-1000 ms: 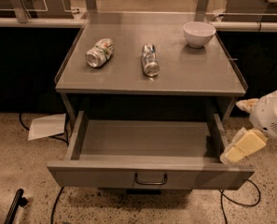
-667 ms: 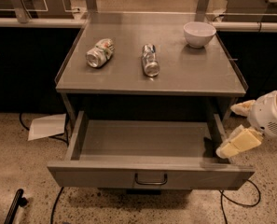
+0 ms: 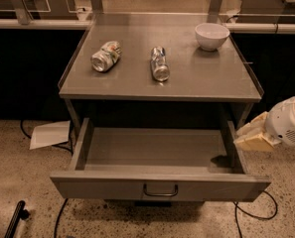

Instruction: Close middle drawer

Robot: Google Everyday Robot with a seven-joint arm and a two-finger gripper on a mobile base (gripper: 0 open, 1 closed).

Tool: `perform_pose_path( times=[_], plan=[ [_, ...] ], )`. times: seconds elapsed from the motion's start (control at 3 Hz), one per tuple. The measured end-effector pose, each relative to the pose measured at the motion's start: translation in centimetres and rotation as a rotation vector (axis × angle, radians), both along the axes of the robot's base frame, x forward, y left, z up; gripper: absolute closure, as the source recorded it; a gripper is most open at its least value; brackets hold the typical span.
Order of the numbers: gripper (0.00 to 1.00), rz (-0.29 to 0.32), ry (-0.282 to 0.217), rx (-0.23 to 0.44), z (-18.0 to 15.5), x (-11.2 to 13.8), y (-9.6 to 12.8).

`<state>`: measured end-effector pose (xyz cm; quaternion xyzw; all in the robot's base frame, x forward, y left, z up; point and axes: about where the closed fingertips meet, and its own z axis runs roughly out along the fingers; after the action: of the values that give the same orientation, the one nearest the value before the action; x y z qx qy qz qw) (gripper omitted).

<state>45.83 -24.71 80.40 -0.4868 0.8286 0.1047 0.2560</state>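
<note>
The middle drawer is a wide grey metal drawer under the table top. It is pulled far out, its inside is bare, and a small dark loop handle sits at the centre of its front panel. No other drawer fronts show. My gripper, cream-coloured on a white wrist, hangs outside the drawer's right side wall, close to that wall and a little behind the front panel. It holds nothing that I can see.
On the grey table top lie two crushed cans and stands a white bowl. A sheet of paper and cables lie on the speckled floor. Dark cabinets stand behind on both sides.
The gripper has turned beside the drawer's right wall. The drawer is as far out as before.
</note>
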Motion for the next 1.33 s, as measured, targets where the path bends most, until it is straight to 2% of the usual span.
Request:
perform_pose_path(
  times=[0.33,0.67,1.0,1.33],
  plan=[
    [0.89,-0.002,-0.003,0.001,-0.3,-0.6,0.1],
    [1.00,-0.032,-0.029,0.048,-0.6,-4.5,0.9],
    [1.00,-0.132,0.016,0.136,-3.2,-11.3,0.2],
    [1.00,-0.200,0.051,0.199,-6.5,-14.9,0.1]
  ],
)
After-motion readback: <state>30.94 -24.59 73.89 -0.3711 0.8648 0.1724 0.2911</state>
